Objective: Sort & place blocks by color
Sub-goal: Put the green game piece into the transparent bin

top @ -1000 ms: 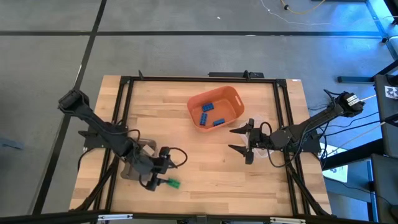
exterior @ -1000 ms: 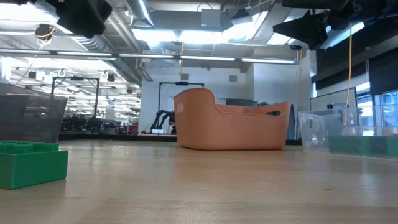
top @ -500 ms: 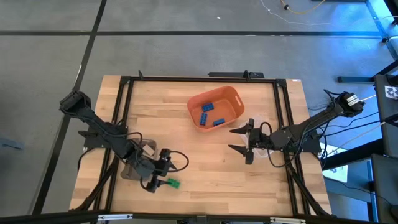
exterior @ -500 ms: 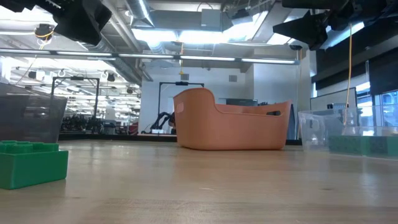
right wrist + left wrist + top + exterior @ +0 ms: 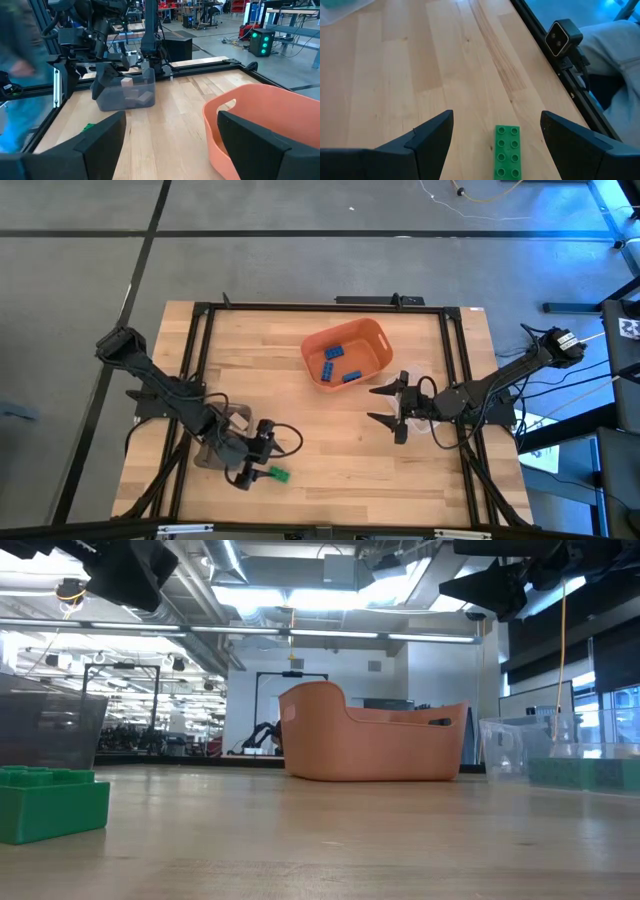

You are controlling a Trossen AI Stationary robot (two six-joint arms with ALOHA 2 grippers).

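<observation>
Near the front edge of the tabletop, on its left half, a green brick lies flat with its studs up, and the left pincer sits just beside it with its fingers spread wide. From the left wrist view the green brick shows eight studs in two rows and lies on the bare wood in the gap between the two dark fingers, touching neither. Just behind the left pincer stands a grey-brown tray, partly covered by the arm; the right wrist view shows pale tan blocks inside it.

Toward the back of the tabletop, right of centre, an orange bin holds several blue bricks. The right pincer waits near the bin's front right corner, above the wood, its fingers also spread wide and gripping nothing. Just behind it a clear container stands on the wood with something green inside.

Black frame rails run along the left, back and right sides of the tabletop. A small camera is mounted on the front rail, near the green brick. Between the green brick and the orange bin the middle of the tabletop is open wood, and the low view shows the green brick well apart from the orange bin.
</observation>
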